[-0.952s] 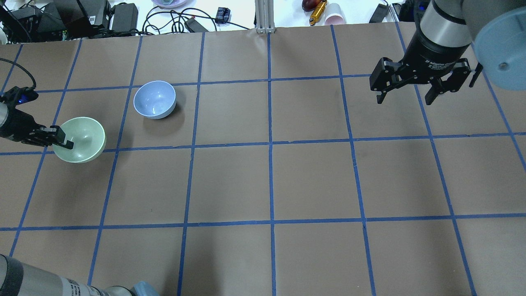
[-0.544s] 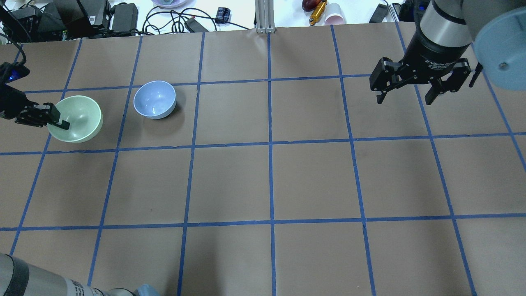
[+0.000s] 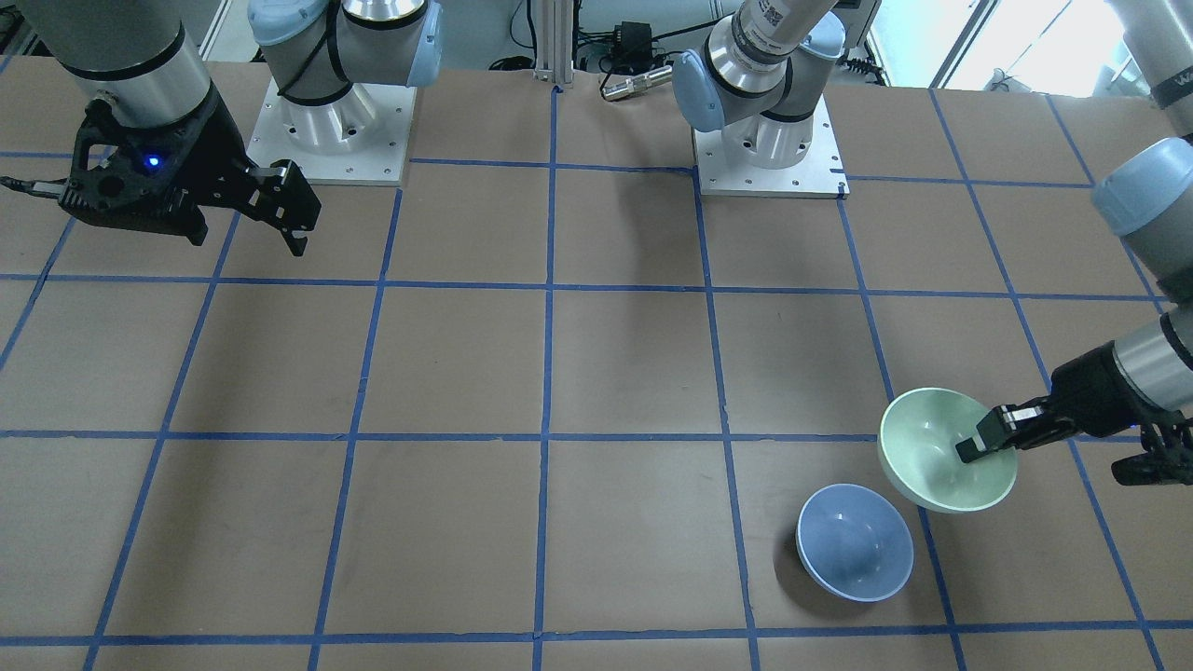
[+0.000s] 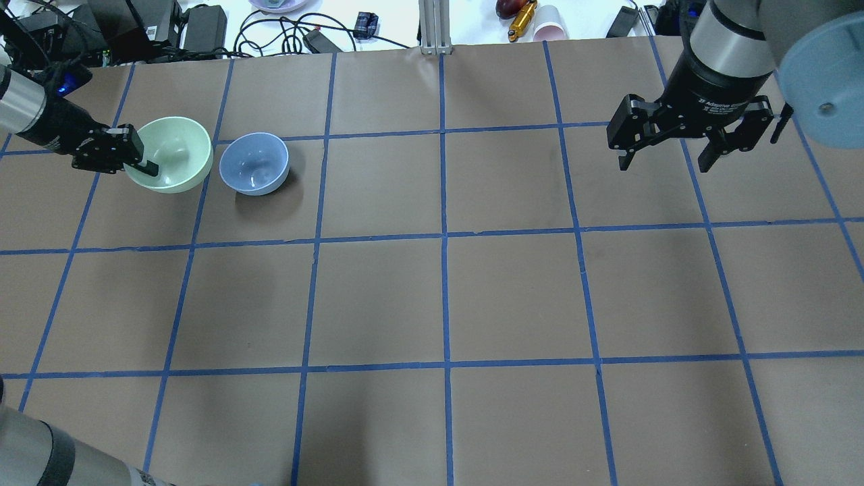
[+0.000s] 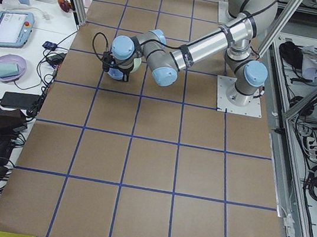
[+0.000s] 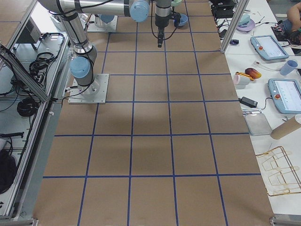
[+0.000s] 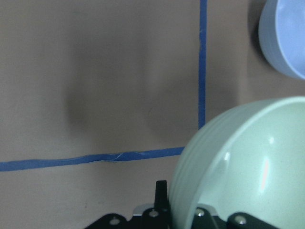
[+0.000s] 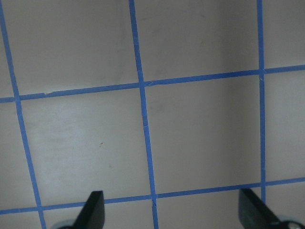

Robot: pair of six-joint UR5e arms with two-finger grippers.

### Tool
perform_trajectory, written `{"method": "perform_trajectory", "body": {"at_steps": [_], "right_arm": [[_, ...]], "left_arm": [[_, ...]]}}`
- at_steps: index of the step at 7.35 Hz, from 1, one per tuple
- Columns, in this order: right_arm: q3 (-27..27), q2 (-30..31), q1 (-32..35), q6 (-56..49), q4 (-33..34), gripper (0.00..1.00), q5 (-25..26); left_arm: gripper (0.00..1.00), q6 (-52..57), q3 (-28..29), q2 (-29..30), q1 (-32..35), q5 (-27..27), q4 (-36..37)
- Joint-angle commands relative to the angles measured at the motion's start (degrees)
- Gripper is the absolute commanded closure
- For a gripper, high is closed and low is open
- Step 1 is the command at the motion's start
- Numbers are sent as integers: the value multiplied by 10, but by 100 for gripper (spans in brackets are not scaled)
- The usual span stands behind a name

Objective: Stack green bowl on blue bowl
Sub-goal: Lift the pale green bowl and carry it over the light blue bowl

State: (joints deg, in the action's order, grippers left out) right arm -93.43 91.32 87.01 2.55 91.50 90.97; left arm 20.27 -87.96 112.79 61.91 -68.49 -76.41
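My left gripper [image 4: 138,164] is shut on the near rim of the green bowl [image 4: 177,160] and holds it in the air, tilted, just left of the blue bowl [image 4: 254,163]. The blue bowl stands upright on the table. In the front-facing view the green bowl [image 3: 932,447] hangs beside and slightly above the blue bowl [image 3: 854,541], with my left gripper [image 3: 979,445] on its rim. The left wrist view shows the green bowl [image 7: 248,171] close up and the blue bowl [image 7: 286,38] at the top right. My right gripper [image 4: 668,158] is open and empty, high over the right side of the table.
The table is brown paper with a grid of blue tape lines [image 4: 443,236]. Cables, power bricks and small items [image 4: 202,27] lie past the far edge. The arm bases [image 3: 326,121] stand at the robot's side of the table.
My left gripper has carried the green bowl away from the robot and to the right, close to the blue bowl. The right arm has not moved.
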Motion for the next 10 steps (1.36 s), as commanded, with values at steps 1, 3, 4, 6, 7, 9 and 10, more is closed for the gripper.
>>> {"method": "perform_trajectory", "body": {"at_steps": [1, 3, 4, 6, 7, 9, 10], "right_arm": [[0, 0, 0, 0, 0, 0, -1], [0, 0, 0, 0, 0, 0, 0], [0, 0, 0, 0, 0, 0, 0], [0, 0, 0, 0, 0, 0, 0], [0, 0, 0, 0, 0, 0, 0], [0, 0, 0, 0, 0, 0, 0], [0, 0, 0, 0, 0, 0, 0]], "left_arm": [[100, -76, 48, 34, 47, 6, 16], [100, -88, 103, 79, 58, 6, 16], [100, -84, 106, 94, 58, 6, 20], [100, -88, 105, 121, 58, 36, 38], [100, -86, 99, 124, 58, 37, 38], [100, -76, 78, 124, 58, 36, 56], [100, -74, 56, 124, 58, 36, 84]]}}
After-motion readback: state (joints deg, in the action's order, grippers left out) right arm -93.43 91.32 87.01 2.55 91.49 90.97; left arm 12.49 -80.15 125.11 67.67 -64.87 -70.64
